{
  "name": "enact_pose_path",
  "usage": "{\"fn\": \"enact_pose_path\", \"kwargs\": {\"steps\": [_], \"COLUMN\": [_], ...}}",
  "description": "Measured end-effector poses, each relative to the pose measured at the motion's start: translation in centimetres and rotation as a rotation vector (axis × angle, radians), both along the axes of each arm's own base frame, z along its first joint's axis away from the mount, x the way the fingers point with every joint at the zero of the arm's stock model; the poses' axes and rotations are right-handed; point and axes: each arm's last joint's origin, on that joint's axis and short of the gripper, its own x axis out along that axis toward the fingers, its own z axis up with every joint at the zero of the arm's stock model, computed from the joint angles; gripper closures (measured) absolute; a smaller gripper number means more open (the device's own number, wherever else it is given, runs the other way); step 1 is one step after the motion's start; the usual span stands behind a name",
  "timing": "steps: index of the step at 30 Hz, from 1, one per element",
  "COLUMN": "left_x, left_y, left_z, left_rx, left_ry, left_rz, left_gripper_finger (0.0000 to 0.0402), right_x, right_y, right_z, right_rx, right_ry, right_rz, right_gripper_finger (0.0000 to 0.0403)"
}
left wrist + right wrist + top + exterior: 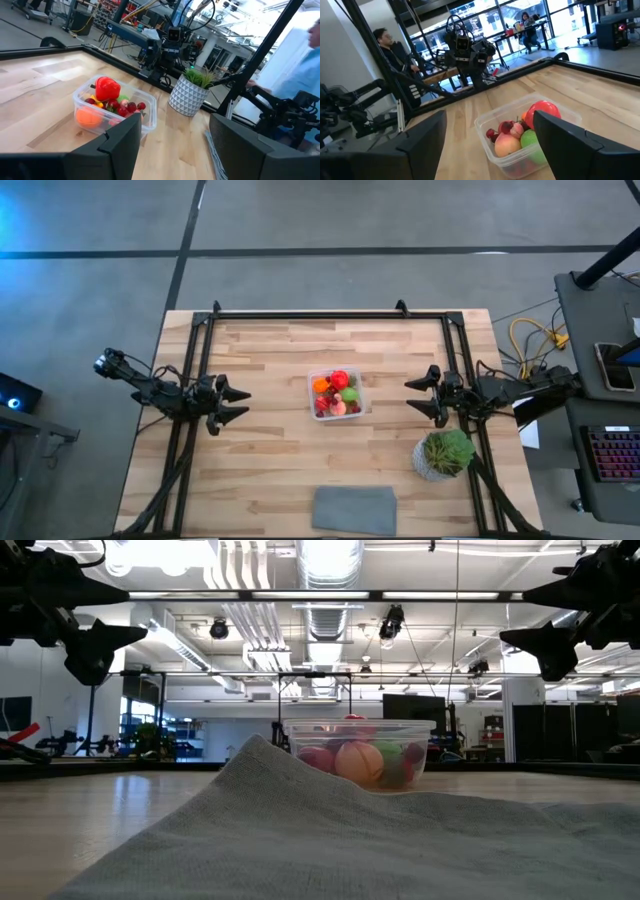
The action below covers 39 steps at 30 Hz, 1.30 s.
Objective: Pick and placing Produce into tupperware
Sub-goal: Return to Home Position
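The clear square tupperware (339, 394) stands on its base at the table's middle, filled with produce (338, 393): a red piece on top, orange, pink and green pieces, dark red berries. It also shows in the left wrist view (114, 107), the right wrist view (527, 133) and the low view (360, 752). My left gripper (240, 403) hovers open at the left of the tub, well apart from it. My right gripper (412, 396) hovers open at the right, also apart. Both are raised above the table (95, 652) (545, 648).
A potted green plant in a patterned white pot (444, 454) stands near the right gripper, toward the near edge. A flat grey cloth (354, 510) lies at the near edge and fills the low view's foreground (300, 830). A black frame (330, 314) borders the table. People show in the room beyond.
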Motion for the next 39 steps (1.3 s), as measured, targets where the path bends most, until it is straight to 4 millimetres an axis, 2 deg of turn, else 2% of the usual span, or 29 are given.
{"fn": "enact_pose_path", "kwargs": {"steps": [39], "left_x": [0.00], "left_y": [0.00], "left_z": [0.01], "left_rx": [-0.001], "left_ry": [-0.001], "left_rz": [0.000], "left_gripper_finger": [0.0181], "right_x": [0.00], "right_y": [0.00], "right_z": [0.02], "right_rx": [0.000], "right_ry": [-0.001], "right_rz": [0.000], "right_gripper_finger": [0.0106]}}
